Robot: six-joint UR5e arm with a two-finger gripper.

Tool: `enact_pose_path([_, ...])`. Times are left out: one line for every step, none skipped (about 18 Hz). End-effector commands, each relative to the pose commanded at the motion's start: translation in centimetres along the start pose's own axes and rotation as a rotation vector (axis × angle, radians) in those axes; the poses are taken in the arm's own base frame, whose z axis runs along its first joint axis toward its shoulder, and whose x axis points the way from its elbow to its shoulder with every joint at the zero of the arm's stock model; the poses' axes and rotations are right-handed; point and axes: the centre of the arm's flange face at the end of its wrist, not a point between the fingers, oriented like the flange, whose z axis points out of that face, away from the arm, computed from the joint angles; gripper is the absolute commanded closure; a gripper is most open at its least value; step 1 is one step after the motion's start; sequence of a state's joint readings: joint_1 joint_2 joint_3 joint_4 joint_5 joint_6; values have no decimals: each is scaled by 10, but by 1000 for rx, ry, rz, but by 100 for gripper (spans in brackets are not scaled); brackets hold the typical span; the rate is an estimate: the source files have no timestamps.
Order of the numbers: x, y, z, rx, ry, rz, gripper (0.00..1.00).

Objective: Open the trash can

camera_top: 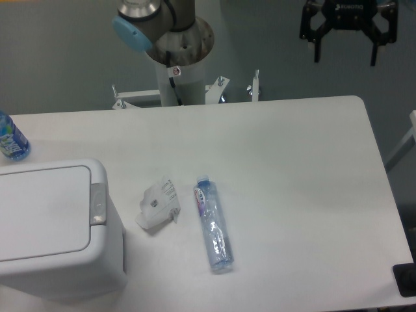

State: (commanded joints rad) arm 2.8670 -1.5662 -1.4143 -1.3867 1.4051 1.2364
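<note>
Nothing is done yet: the trash can (97,260) at lower left sits with its lid (42,211) shut, and the hand (346,47) hangs released and empty at upper right.

Trash can (52,227) at the near-left corner of the table (292,149), lid shut, latch tab (97,203) on its right edge. Just right of it lies a crumpled white wrapper (158,205), near the can's wall but apart. Beside that a clear bottle (213,225) lies on its side, running front to back. Both crowd a low approach from the right; from above, lid and tab are uncovered. Blue bottle (12,140) sits behind the can at the left edge. Right half of the tabletop is open. Gripper (348,29) hangs high at far right, fingers apart, well apart from everything. Arm base (179,58) at the far edge.
</note>
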Motion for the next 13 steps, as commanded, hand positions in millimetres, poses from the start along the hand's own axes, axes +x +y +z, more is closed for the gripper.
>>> enact_pose_path([1,0,0,-1,-1,0,0])
enact_pose_path([1,0,0,-2,-2,2,0])
enact_pose_path([1,0,1,-5,2,1,0])
enact_pose_path([1,-1,1,-3,3,-11,0])
enact_pose_path([1,-2,2,0,5,-54,0])
enact_pose_path([1,-4,4,2,11,-121,0])
enact_pose_path([3,-8,3,9,10,-179,0])
enact_pose_path([6,-19,6,28,9,-206,0])
enact_pose_path([9,-32,11,53,1,-218,0])
enact_pose_path([12,-41,12,69,-11,-234,0])
enact_pose_path([13,-46,13,80,-21,-270,0])
enact_pose_path([12,-51,19,87,-22,-313,0])
enact_pose_path([13,-58,20,97,-27,-357,0])
